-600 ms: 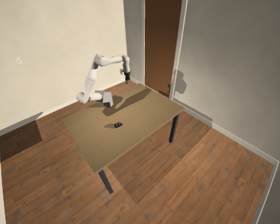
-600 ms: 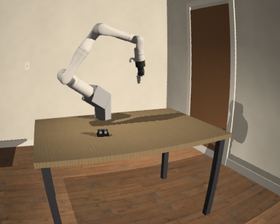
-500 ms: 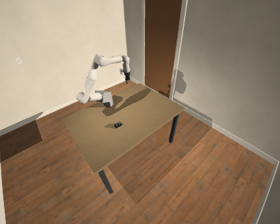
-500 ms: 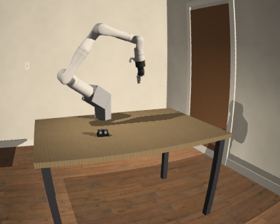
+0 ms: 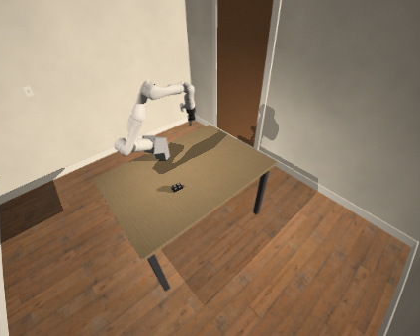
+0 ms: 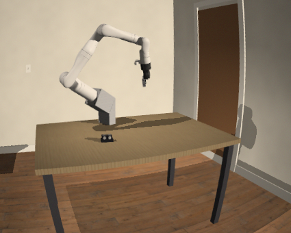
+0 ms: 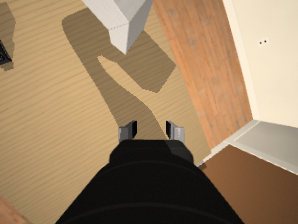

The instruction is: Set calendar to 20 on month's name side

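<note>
The calendar, a small dark tray with two dark cubes [image 5: 177, 187], sits near the middle of the table. It also shows in the exterior view [image 6: 107, 138], where two pale digit marks face the camera, too small to read. In the wrist view only a dark corner of it [image 7: 4, 51] shows at the left edge. My gripper [image 5: 191, 121] hangs high above the table's far corner, well away from the tray. It also shows in the exterior view [image 6: 144, 82]. In the wrist view its fingers stand open and empty.
The arm's grey base block [image 5: 161, 148] stands at the table's back edge, behind the tray. A brown door [image 6: 218, 65] and walls lie beyond the table's far corner. The table edge runs close under the gripper [image 7: 200, 160].
</note>
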### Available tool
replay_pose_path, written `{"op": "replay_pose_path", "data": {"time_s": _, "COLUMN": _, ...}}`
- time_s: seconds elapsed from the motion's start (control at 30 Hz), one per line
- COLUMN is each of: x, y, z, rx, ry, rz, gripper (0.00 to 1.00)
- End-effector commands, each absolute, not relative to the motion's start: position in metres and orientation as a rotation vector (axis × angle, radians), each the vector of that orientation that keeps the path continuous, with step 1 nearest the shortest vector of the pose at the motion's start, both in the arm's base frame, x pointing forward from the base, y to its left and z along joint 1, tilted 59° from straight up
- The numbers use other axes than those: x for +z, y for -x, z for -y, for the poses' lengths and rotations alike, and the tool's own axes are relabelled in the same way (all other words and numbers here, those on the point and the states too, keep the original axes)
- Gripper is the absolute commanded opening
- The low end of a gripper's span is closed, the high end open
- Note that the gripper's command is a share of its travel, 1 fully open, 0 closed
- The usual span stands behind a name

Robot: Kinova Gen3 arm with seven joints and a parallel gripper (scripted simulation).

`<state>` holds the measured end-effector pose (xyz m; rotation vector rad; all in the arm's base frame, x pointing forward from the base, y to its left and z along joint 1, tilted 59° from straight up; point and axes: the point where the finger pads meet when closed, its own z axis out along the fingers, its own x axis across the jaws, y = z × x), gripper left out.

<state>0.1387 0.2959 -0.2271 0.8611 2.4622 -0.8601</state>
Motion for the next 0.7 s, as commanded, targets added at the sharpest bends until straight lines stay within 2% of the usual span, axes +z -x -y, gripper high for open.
{"op": "replay_pose_path", "data": {"time_s": 0.0, "x": -0.226, "y": -0.139, "z": -0.297, "rx": -0.857, "ry": -0.860, "rz": -2.464, "gripper": 1.00}}
{"op": "replay_pose_path", "data": {"time_s": 0.2, "x": -0.210, "y": -0.162, "z": -0.288, "rx": -0.855, "ry": -0.823, "rz": -2.453, "gripper": 1.00}}
{"op": "replay_pose_path", "data": {"time_s": 0.43, "x": -0.144, "y": -0.244, "z": -0.242, "rx": -0.877, "ry": -0.688, "rz": -2.410, "gripper": 1.00}}
{"op": "replay_pose_path", "data": {"time_s": 0.5, "x": -0.144, "y": -0.244, "z": -0.242, "rx": -0.877, "ry": -0.688, "rz": -2.410, "gripper": 1.00}}
{"op": "replay_pose_path", "data": {"time_s": 0.67, "x": -0.085, "y": -0.297, "z": -0.192, "rx": -0.927, "ry": -0.586, "rz": -2.379, "gripper": 1.00}}
